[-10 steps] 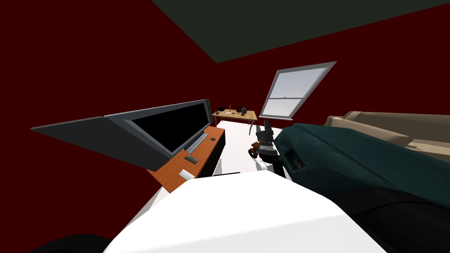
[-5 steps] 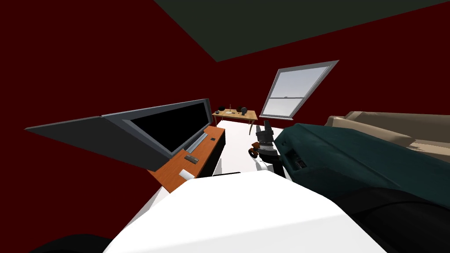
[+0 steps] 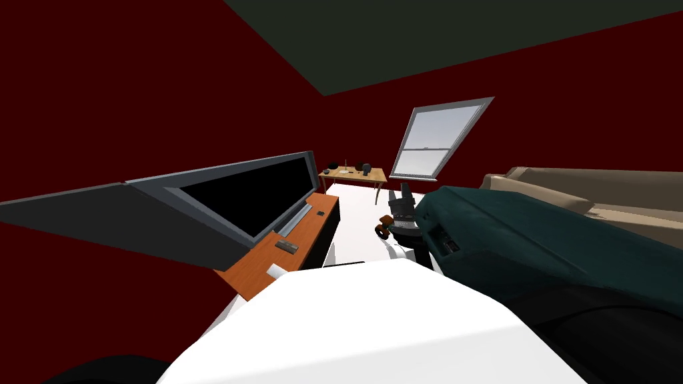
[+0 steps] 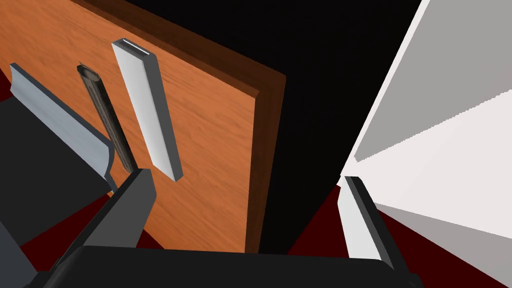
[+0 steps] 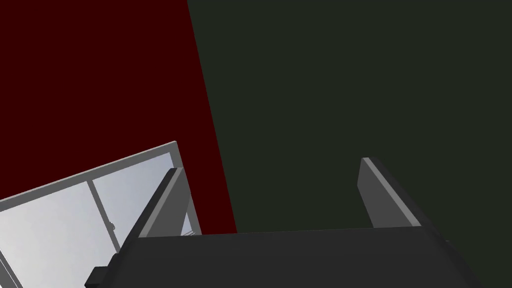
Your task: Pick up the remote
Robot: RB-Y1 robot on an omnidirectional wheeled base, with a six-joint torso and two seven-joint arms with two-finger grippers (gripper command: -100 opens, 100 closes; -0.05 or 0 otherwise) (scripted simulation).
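The remote, dark and slim, lies flat on the orange-brown wooden TV stand, between the TV's grey base and a light grey slab. From the head camera the remote sits near the stand's near end, just beyond the grey slab. My left gripper hovers open above the stand's edge, apart from the remote and with nothing between its fingers. My right gripper is open and empty, raised in front of my chest.
A large dark TV fills the stand's back. A teal armchair stands close on the right, with a beige sofa behind it. A small wooden table with several objects stands by the window. White floor lies between.
The whole head picture has shifted a little: the TV and stand now reach further left and the window sits further left, so I have moved. Nothing on the stand has moved.
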